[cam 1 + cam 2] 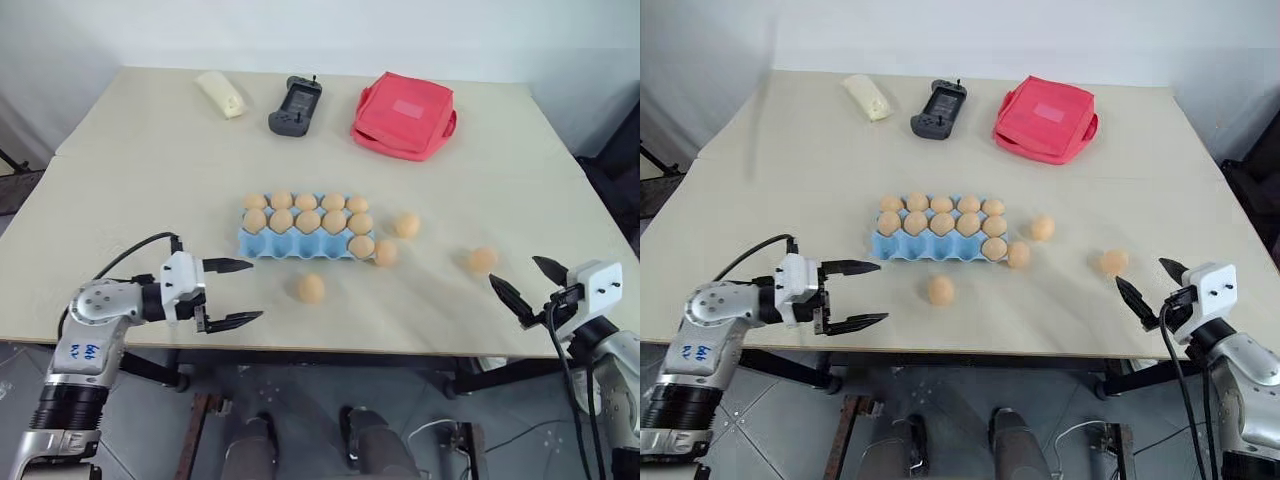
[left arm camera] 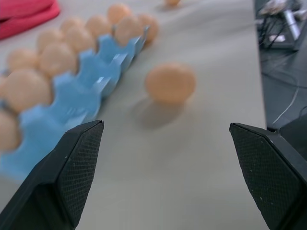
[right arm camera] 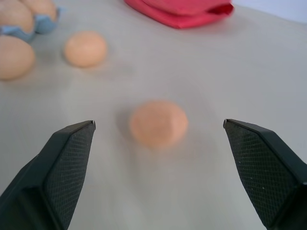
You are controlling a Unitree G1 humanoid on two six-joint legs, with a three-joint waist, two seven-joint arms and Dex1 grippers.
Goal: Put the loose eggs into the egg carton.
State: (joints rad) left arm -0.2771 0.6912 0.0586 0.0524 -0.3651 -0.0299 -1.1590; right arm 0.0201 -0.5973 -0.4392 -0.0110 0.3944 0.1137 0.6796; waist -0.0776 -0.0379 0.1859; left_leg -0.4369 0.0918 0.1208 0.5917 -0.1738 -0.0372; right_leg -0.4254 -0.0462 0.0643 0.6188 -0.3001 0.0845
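Observation:
The light blue egg carton (image 1: 275,248) lies mid-table, with several tan eggs in its cups. One loose egg (image 1: 311,288) rests in front of the carton, and my open left gripper (image 1: 255,290) points at it from the left, a short way off. That same egg (image 2: 170,84) lies ahead between the fingers in the left wrist view. Two more loose eggs (image 1: 385,253) (image 1: 406,225) sit by the carton's right end. A further egg (image 1: 482,261) lies to the right, just ahead of my open right gripper (image 1: 514,270). Both grippers are empty.
A red pouch (image 1: 404,114), a black handheld device (image 1: 296,107) and a pale yellow packet (image 1: 222,94) lie along the far side of the table. The table's front edge (image 1: 350,352) runs just below both grippers.

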